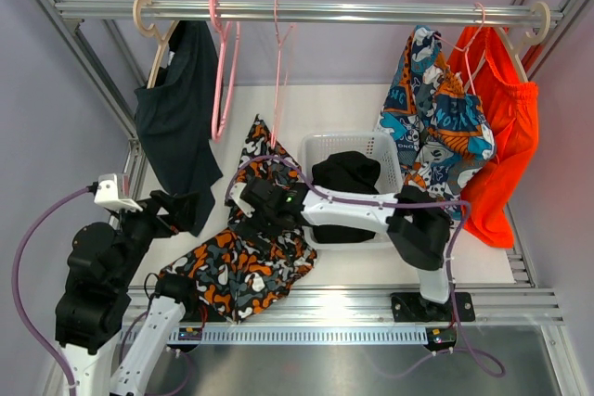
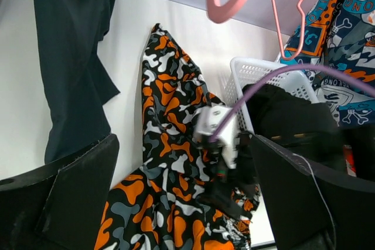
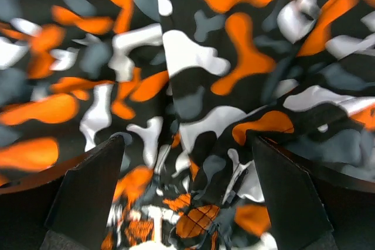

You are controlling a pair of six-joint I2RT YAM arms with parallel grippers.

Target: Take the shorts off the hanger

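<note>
The camouflage shorts (image 1: 243, 261) lie on the table below a bare thin pink hanger (image 1: 277, 62). My right gripper (image 1: 245, 199) is open and pressed low against them; camouflage cloth (image 3: 193, 115) fills the right wrist view between its spread fingers (image 3: 88, 197). My left gripper (image 1: 186, 212) is open and empty, just left of the camouflage shorts (image 2: 170, 162) and below the dark navy shorts (image 1: 176, 122), which hang on a wooden hanger (image 1: 158, 48). The black shorts (image 1: 346, 178) lie in the white basket (image 1: 320, 146).
A thick pink hanger (image 1: 221, 71) hangs bare on the rail (image 1: 353, 12). Blue cartoon-print shorts (image 1: 434, 113) and bright orange shorts (image 1: 501, 136) hang at the right. Metal frame posts stand on both sides. The right arm's purple cable (image 2: 281, 77) loops over the basket (image 2: 246, 77).
</note>
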